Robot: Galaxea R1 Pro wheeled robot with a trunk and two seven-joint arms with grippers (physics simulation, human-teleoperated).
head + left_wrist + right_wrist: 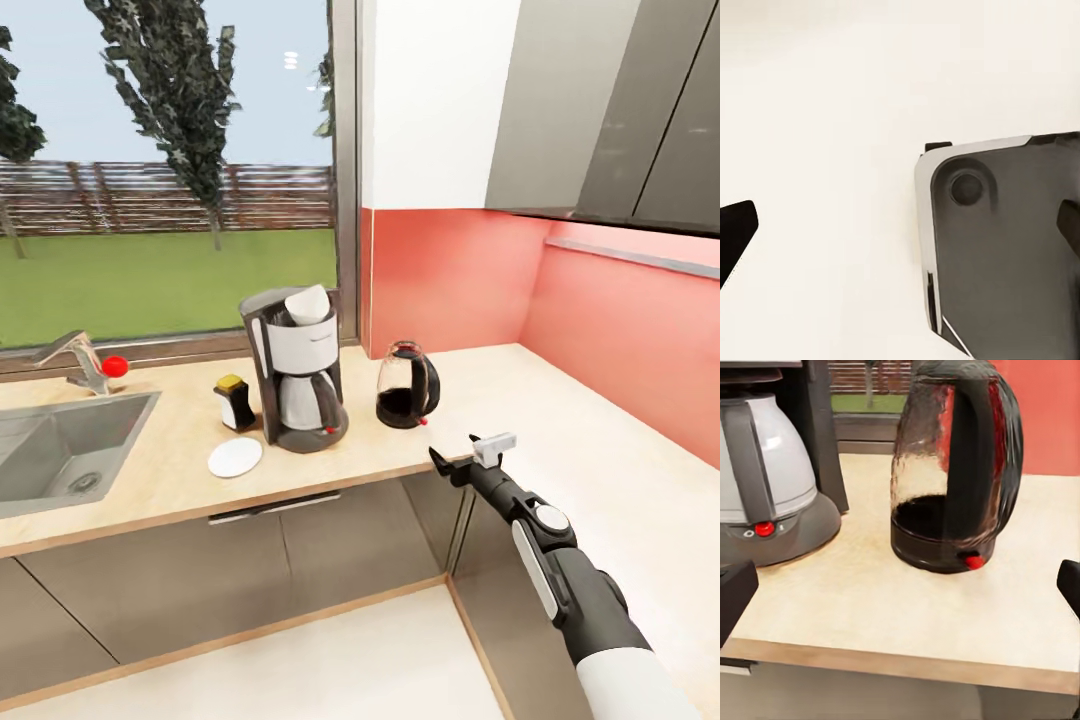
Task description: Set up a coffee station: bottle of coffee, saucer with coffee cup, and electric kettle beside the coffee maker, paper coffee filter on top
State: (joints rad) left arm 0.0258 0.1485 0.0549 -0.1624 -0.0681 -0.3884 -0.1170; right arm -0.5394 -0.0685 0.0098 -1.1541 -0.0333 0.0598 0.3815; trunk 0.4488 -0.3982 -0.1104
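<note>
The bench (520,400) was pale beige with a faint speckle. The coffee maker (295,375) was dark grey and white with a red switch. The kettle (407,386) was clear glass on a black base and handle, with a red button. The bottle (234,402) was white and black with a yellow lid. The saucer (235,457) was white. The backsplash (450,280) was coral red.

countertop (560,400) bears coffee maker (297,370), kettle (406,385), saucer (235,457).
</note>
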